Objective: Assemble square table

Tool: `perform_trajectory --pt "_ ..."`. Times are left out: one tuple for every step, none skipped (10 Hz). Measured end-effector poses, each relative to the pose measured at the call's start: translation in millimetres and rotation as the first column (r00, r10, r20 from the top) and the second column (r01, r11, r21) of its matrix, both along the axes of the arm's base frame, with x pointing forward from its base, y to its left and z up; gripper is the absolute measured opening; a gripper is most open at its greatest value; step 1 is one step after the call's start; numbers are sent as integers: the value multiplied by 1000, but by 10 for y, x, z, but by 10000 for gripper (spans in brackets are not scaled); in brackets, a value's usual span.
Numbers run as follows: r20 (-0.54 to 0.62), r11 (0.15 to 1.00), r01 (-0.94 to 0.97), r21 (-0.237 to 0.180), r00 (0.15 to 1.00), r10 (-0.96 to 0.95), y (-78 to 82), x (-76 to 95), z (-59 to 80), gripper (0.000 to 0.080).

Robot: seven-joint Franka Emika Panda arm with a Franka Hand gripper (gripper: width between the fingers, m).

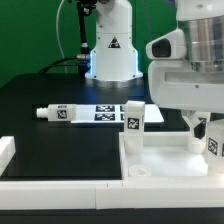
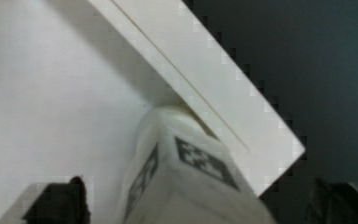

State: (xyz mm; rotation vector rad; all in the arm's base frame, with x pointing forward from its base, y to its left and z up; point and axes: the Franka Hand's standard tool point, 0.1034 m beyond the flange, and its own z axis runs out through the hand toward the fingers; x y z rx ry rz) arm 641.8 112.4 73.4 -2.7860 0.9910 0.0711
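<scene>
Exterior view first. The square table slab (image 1: 165,160) sits on the black table (image 1: 50,140) towards the exterior view's right, rim up. One upright leg (image 1: 133,117) stands at the slab's far corner on the exterior view's left, tag facing the camera. I can't tell if it's actually seated in the socket or just standing there. A second leg (image 1: 213,140) stands upright at the right edge of the slab, directly under the gripper (image 1: 205,126), which hangs over it. From this angle the fingers are mostly lost against the white arm, so this view tells me little about the grip. A lying leg (image 1: 62,113) is flat on the black table, well apart from the slab, with the marker board (image 1: 108,113) just beside it. A long white bar (image 1: 60,185) runs along the front edge, and the robot base (image 1: 110,50) is at the back.

Wrist view: this is where it gets clear. The gripper (image 2: 194,205) is let go, with both dark fingertips (image 2: 60,200) spread wide and a visible gap on each side of the second leg (image 2: 194,165), so nothing is clamped. That leg stands on the slab (image 2: 69,90) close to its raised rim, with dark table beyond.
</scene>
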Motion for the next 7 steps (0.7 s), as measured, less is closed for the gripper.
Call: perform_trajectory --pt "13 998 -60 -2 998 60 -7 3 3 639" --pt "24 993 -122 -4 992 122 -10 2 1 639" --pt "34 984 -176 -7 984 176 -12 2 0 648" --pt "57 950 -311 -25 948 312 -24 6 6 648" --pt "87 861 -504 -68 856 509 -46 27 26 649" --pt "106 764 -638 -93 757 645 -66 39 30 649" --pt "117 676 -726 -126 666 737 -59 51 42 649"
